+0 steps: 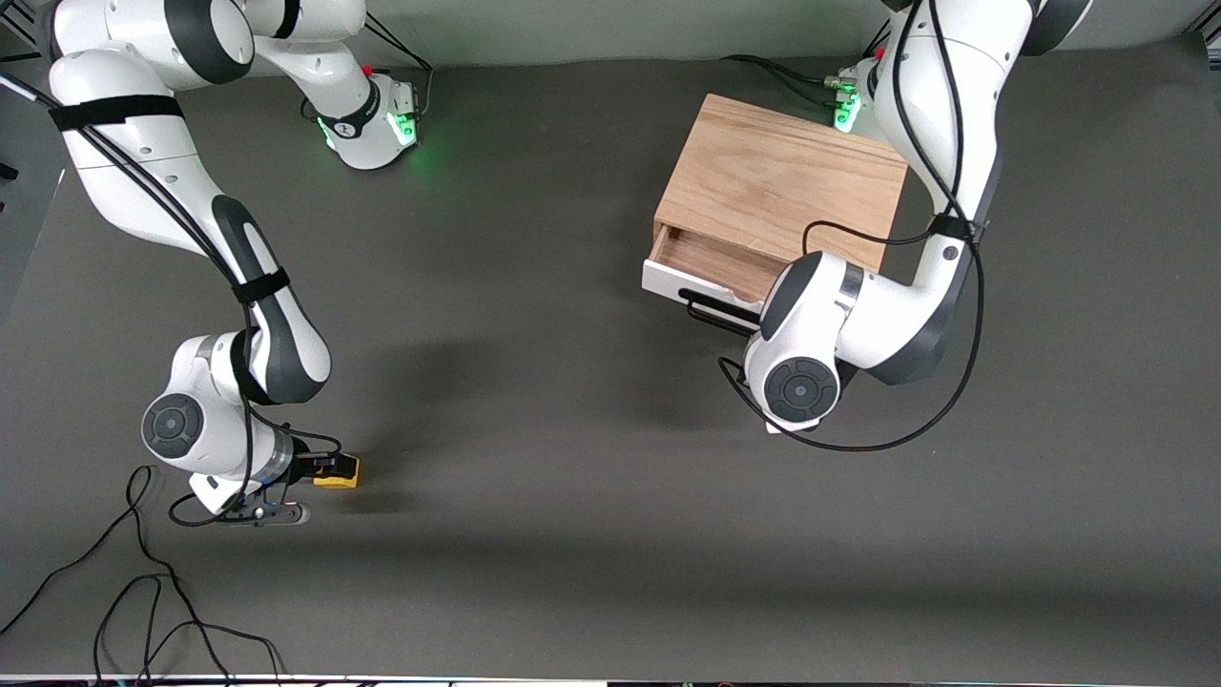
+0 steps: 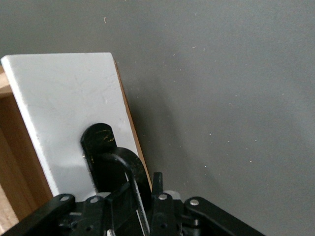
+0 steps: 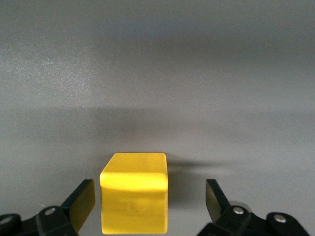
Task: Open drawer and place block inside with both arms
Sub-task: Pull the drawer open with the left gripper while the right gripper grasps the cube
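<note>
Lowest in the front view, at lower left of the frame, the right gripper (image 1: 324, 474) straddles the block (image 1: 339, 471), a smooth yellow cube with softly rounded edges resting on the matte grey table (image 1: 572, 534). In the right wrist view its black fingers (image 3: 81, 201) stand apart on either side of the block (image 3: 134, 192), a clear gap at each face. Bare table spreads all around it. At upper right of the front view sits the box (image 1: 782, 186), light grained wood, with the drawer (image 1: 701, 267) pulled partly out, its wood floor showing. In the left wrist view the left gripper (image 2: 145, 204) is clamped on the thin black wire handle (image 2: 125, 169) against the flat white drawer (image 2: 69, 113) front.
</note>
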`<act>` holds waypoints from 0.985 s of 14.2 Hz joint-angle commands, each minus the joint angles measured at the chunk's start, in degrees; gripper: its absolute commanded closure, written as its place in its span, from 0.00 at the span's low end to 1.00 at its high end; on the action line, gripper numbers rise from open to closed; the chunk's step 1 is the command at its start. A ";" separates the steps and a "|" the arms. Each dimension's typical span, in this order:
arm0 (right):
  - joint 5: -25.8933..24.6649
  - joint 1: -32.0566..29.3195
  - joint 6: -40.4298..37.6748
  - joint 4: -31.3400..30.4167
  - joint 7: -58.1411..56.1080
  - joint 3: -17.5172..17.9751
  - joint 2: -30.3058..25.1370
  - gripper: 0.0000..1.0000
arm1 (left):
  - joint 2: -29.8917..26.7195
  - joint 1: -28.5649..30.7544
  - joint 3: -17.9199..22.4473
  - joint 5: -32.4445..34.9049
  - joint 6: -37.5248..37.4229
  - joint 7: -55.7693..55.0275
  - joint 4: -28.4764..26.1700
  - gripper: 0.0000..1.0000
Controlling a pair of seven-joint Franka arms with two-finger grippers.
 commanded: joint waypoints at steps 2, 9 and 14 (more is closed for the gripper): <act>0.89 0.19 2.19 -1.29 1.24 0.02 -0.28 0.00 | 2.36 0.65 0.20 2.92 5.86 2.66 5.43 0.29; 0.89 0.19 3.26 -2.00 0.54 -0.06 -0.28 0.49 | 1.83 1.61 0.29 4.51 3.58 3.28 8.40 0.00; 0.80 0.80 2.64 -1.56 0.63 0.11 -1.24 0.84 | -1.93 5.21 0.03 4.33 -12.39 15.54 15.97 0.00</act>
